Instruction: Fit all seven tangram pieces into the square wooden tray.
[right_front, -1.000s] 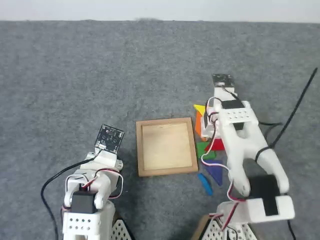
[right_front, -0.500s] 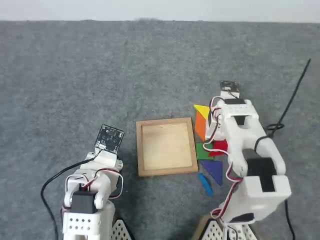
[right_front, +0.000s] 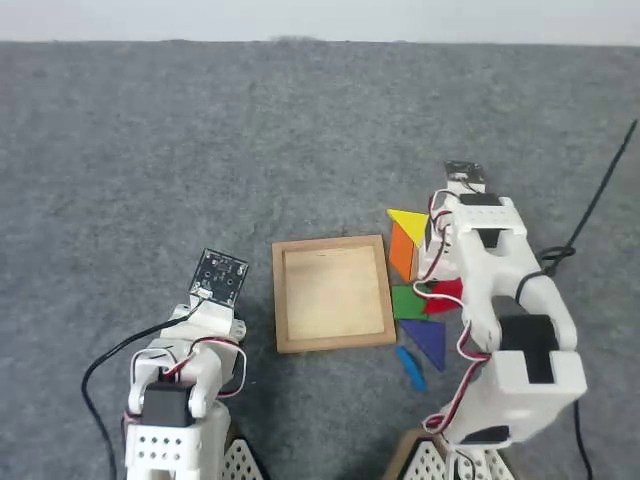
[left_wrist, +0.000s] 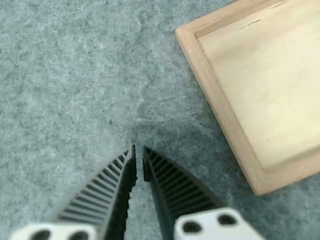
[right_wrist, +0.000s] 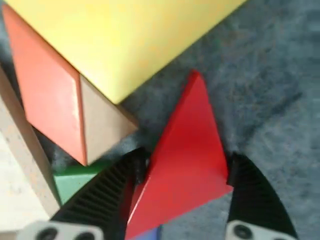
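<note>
The square wooden tray (right_front: 280, 300) lies empty mid-table, and its corner (left_wrist: 235, 130) appears in the left wrist view. Right of it lie a yellow triangle (right_front: 408, 221), an orange piece (right_front: 401, 250), a green piece (right_front: 407, 302), a red triangle (right_front: 446, 293), a purple triangle (right_front: 429, 340) and a blue piece (right_front: 409, 367). My right gripper (right_wrist: 186, 159) is open low over the carpet. Its fingers (right_wrist: 107, 192) straddle the red triangle (right_wrist: 185, 145), close to its edges. The yellow triangle (right_wrist: 125, 35) and orange piece (right_wrist: 47, 85) lie just beyond. My left gripper (left_wrist: 138, 150) is shut and empty beside the tray's corner.
The left arm (right_front: 185, 380) stands at the near left and the right arm (right_front: 495, 290) at the near right over the pieces. A black cable (right_front: 590, 215) runs off to the right. Grey carpet (right_front: 200, 140) spreads across the far half.
The right arm has drawn back toward its base and come down, uncovering more of the yellow, orange and red pieces. The left arm has kept still.
</note>
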